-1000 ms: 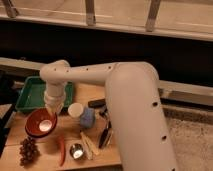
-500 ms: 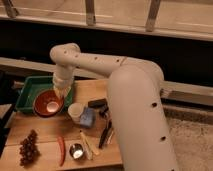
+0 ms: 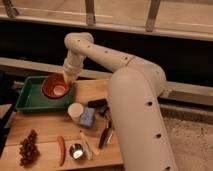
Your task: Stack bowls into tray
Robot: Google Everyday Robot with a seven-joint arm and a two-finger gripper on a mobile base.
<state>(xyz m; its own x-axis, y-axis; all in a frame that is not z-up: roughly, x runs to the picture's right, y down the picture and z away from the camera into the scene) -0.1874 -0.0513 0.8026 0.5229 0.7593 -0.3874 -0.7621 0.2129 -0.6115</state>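
Note:
The red-orange bowl [image 3: 55, 86] with a pale spot inside is over the right part of the green tray [image 3: 29, 97], at the table's back left. My gripper [image 3: 67, 80] is at the bowl's right rim and shut on it, with the arm reaching in from the right. I cannot tell whether the bowl rests in the tray or hangs just above it. The dull purple bowl does not show.
On the wooden table [image 3: 45, 127] stand a white cup [image 3: 75, 110], a blue object [image 3: 87, 118] and a black object [image 3: 97, 103]. Nearer the front lie dark utensils [image 3: 105, 134], a shiny metal cup [image 3: 76, 151], a red chili [image 3: 61, 149] and grapes [image 3: 29, 147].
My gripper has carried the red-orange bowl from the table's left front up and back, to over the green tray.

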